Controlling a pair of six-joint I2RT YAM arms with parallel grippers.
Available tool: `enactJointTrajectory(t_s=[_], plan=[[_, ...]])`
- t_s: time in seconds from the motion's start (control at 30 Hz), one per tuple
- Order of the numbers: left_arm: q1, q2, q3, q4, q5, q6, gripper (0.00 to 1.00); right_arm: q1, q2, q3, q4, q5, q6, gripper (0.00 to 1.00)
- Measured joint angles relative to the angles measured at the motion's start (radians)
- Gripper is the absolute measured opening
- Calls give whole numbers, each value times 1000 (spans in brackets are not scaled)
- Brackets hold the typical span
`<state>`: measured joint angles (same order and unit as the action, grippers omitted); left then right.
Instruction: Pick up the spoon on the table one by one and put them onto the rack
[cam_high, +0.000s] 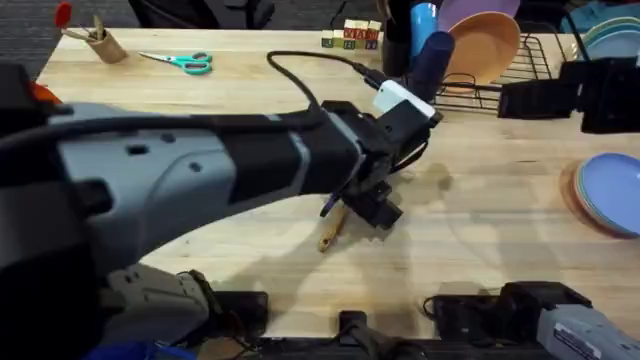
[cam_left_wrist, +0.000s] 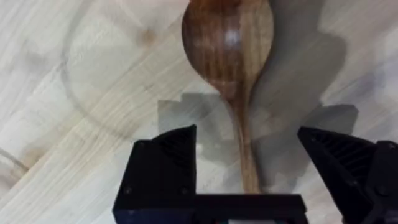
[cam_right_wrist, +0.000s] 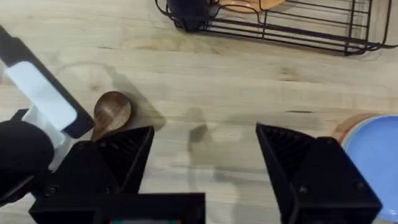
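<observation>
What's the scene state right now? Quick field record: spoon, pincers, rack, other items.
spoon: lying flat on the table, bowl up, not lifted
left pincer: open, straddling the spoon handle, fingers either side, not closed on it
right pincer: open, holding nothing, above bare table
rack: at the far right of the table, holds an orange plate; no spoon seen on it
other: teal scissors far left; blue plates at right edge

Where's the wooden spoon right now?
The spoon lies flat on the table near the middle of the overhead view, directly under the left gripper, whose open fingers straddle its handle. The rack sits far off at the back right.
</observation>
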<state>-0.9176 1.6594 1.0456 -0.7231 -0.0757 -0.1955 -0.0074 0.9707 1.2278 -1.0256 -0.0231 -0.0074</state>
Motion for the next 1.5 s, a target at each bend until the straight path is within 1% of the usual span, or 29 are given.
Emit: enactJointTrajectory(t_s=[0.03, 0.17, 0.23, 0.7, 0.77, 0.8, 0.83, 0.87, 0.97, 1.03, 1.1, 1.17, 1.2, 1.37, 1.4, 1.5], plan=[[0, 24, 19, 1, 0, 0, 996, 0, 0, 0, 0, 0, 0, 996], [0, 47, 28, -24, 1, -6, 996, 0, 0, 0, 0, 0, 0, 996], [0, 50, 36, -44, -20, -7, 996, 0, 0, 0, 0, 0, 0, 996], [-1, 50, 37, -44, -23, -7, 987, 0, 0, 0, -49, 0, 0, 996], [-1, 50, 37, -45, -24, -6, 922, 0, 0, 0, -50, 0, 0, 996], [-1, 50, 37, -47, -26, -7, 867, 0, 0, 0, -50, 0, 0, 996], [-1, 51, 37, -49, -28, -1, 768, 0, 0, 0, -50, 0, 0, 996], [-1, 51, 37, -48, -29, -1, 732, 0, 0, 0, -50, 0, 0, 996], [-1, 51, 37, -48, -30, 0, 716, 0, 0, 0, -50, 0, 0, 996], [-1, 51, 37, -48, -32, 0, 668, 0, 0, 0, -50, 0, 0, 996], [-1, 53, 37, -48, -32, 0, 544, 0, 0, 0, -50, 0, 0, 996], [-2, 54, 37, -48, -34, 0, 381, 0, 0, 0, -50, 0, 0, 996], [-2, 55, 37, -49, -37, 1, 316, 0, 0, 0, -50, 0, 0, 996], [-2, 56, 37, -49, -49, 1, 76, 0, 0, 0, -50, 0, 0, 996], [-2, 56, 38, -47, -51, 1, 55, 0, 0, 0, -50, 0, 0, 996], [-2, 56, 38, -47, -53, 2, 48, 0, 0, 0, -50, 0, 0, 996]])
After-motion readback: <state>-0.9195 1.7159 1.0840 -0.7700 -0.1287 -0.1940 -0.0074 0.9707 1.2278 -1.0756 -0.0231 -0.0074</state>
